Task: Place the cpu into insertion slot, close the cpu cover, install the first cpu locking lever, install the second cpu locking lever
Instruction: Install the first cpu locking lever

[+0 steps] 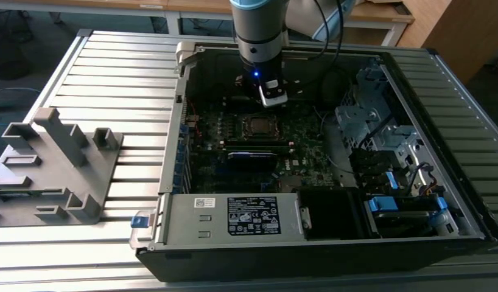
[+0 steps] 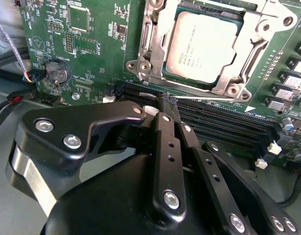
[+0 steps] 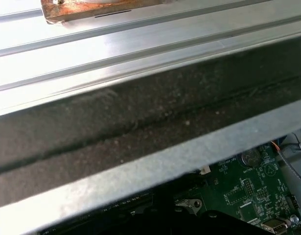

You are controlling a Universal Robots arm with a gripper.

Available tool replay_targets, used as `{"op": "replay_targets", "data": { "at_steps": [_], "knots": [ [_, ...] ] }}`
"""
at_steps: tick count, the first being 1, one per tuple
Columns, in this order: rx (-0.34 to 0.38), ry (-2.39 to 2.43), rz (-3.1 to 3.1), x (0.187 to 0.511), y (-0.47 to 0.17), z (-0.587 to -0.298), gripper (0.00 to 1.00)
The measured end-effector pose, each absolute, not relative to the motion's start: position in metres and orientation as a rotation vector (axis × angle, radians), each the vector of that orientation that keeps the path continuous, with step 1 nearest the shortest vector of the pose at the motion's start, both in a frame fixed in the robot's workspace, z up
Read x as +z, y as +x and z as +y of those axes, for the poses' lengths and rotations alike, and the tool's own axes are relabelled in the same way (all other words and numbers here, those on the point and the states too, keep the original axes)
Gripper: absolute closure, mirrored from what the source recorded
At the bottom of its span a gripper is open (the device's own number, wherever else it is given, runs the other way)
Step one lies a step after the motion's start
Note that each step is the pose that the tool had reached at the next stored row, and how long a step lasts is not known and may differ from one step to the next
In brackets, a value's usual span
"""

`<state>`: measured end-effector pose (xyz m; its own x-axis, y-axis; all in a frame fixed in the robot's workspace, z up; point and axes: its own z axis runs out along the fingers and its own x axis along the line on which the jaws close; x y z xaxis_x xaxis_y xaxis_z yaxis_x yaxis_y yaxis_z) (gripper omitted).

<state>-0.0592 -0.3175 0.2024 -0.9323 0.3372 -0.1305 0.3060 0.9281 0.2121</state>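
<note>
1. Black gripper (image 2: 167,104) sits nearest in the second wrist view, its fingers pressed together.
2. Its tips meet a thin silver lever (image 2: 209,99) (pinched or merely touched, I cannot tell).
3. Beyond, the cpu (image 2: 204,46) lies in the insertion slot (image 2: 223,13), with the cpu cover (image 2: 250,44) down around it.

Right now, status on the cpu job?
Pincer shut, at lever wire. Cpu in slot, cover down over it. No obstruction seen.

Arm (image 1: 260,30): grey cylindrical wrist, pale-blue collar (image 1: 257,3), blue light (image 1: 256,74) above the tool (image 2: 166,100), black cables (image 1: 339,27). Tool: matte black linkages, silver screw heads (image 2: 72,142).
</note>
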Motion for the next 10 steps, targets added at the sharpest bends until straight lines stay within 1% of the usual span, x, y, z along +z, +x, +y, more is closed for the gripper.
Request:
{"op": "replay_targets", "data": {
  "at_steps": [10],
  "knots": [
    [0.294,0.450,2.929,0.2024,-0.0593,-0.3182,0.89]
  ]
}}
